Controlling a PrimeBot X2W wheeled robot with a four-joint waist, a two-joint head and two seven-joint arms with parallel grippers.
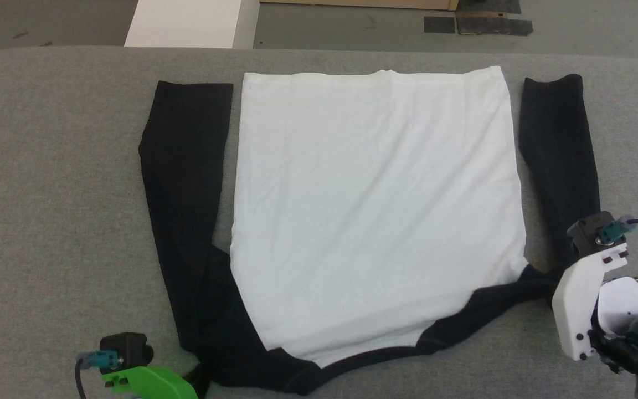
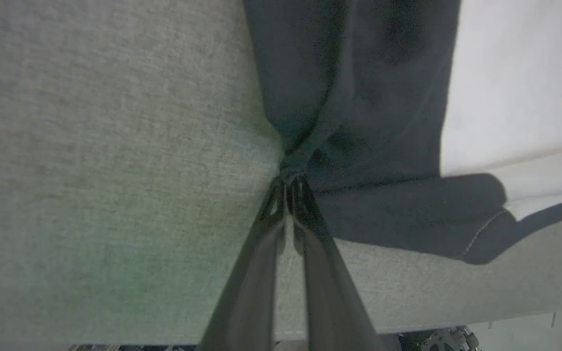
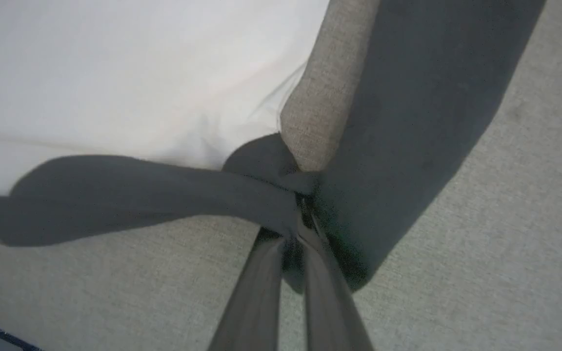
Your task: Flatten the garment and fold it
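Wrist cams: L gripper, R gripper pinch garment, spread flat per head cam

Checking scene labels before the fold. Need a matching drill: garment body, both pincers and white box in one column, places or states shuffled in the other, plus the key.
Column 1
1. garment, white body
2. left pincer
3. right pincer
4. white box

Column 2
A. shut on black cloth at the base of the right-side sleeve
B. beyond the far edge of the table
C. spread out mid-table
D. shut on black cloth at the near-left corner

Pairs: 1-C, 2-D, 3-A, 4-B
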